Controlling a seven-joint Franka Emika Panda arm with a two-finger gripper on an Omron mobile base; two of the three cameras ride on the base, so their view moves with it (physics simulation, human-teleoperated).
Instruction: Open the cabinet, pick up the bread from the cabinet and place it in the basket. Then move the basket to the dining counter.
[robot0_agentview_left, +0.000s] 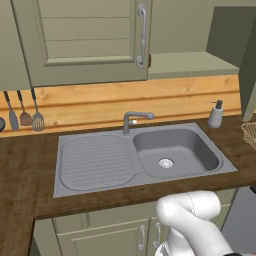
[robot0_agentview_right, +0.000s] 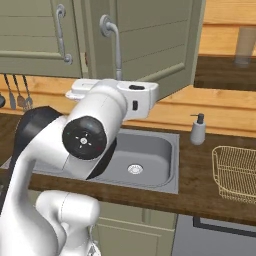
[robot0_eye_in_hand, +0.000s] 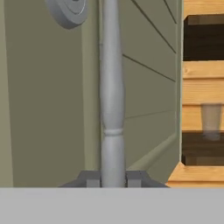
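Jaws closed tight on the handle of the right cabinet door; in the hand view the gripper fingertips sit either side of the silver bar, touching it. Bar runs straight up the hand view to a round mount at top.

Arm reaches up from lower left of the right base view; hand sits just under the handle's lower end. In the left base view the white elbow shows at bottom centre.

Right door is swung open, standing out toward the camera. Left door is shut, its handle on its right edge. Cabinet inside: plain green shelf, visible part bare. Can't see the bread from these angles.

Below: grey sink with drainboard left, tap behind it, set in the dark wood worktop. Soap dispenser stands right of the sink, near the wall. Basket sits on the worktop further right, well apart from the sink, cut by the frame edge.

Utensils hang on the wood backsplash at far left.
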